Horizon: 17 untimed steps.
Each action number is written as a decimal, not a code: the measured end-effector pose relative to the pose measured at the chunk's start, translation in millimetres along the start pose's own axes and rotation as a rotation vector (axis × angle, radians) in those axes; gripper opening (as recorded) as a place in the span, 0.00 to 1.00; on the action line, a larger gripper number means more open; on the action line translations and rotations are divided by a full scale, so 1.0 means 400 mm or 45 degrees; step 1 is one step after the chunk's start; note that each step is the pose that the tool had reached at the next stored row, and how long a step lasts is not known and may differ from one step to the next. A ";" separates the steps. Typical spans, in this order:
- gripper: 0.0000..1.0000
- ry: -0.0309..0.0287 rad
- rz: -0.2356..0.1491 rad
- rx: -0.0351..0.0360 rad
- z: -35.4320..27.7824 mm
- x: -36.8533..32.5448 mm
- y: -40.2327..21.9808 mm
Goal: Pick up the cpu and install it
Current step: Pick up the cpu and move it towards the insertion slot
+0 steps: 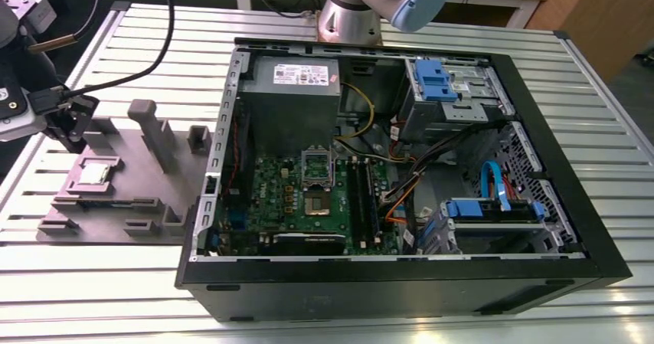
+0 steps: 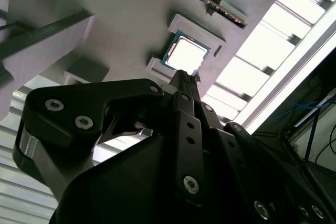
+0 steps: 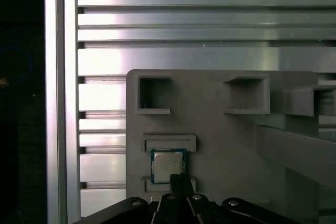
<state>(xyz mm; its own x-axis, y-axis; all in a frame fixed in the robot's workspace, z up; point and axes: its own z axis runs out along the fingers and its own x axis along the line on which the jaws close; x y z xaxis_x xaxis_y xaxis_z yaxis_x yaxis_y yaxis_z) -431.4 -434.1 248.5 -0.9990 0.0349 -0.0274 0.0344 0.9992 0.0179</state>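
Approach to the pickup was the step in hand, as I judged it. The gripper [image 2: 185,77] had its two fingers drawn tight together with nothing between them, and their tips hung at one edge of the cpu [image 2: 185,56]. Whether they touched it I could not tell.

The cpu lay flat, silvery top up, seated in a shallow square recess of the grey fixture [image 2: 131,14]. In the first wrist view the gripper [image 3: 178,178] overlapped one edge of the cpu [image 3: 168,162]. In the exterior view the cpu [image 1: 94,173] sat on that fixture at the exterior view's left. It was well apart from the dark socket [image 1: 318,198] on the board inside the open computer case [image 1: 572,275].

To do this well, I reckoned I had to centre over the cpu, not over its edge. The wrist should be squared to the recess walls, and the fingers parted enough to straddle the cpu. The raised lips looked to leave little room beside it, so a slow, straight, level descent seemed wise. A tilted grip could catch a corner on the lip.
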 end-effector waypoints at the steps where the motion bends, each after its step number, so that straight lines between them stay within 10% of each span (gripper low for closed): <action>1: 0.10 0.0002 -0.006 0.0007 0.000 0.000 0.000; 17: 0.10 0.0001 -0.007 0.0007 0.023 0.016 -0.001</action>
<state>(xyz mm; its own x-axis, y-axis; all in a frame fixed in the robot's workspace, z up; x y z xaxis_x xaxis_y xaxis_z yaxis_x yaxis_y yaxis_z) -437.5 -434.1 239.0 -0.9992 0.0293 -0.0274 0.0289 0.9994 0.0172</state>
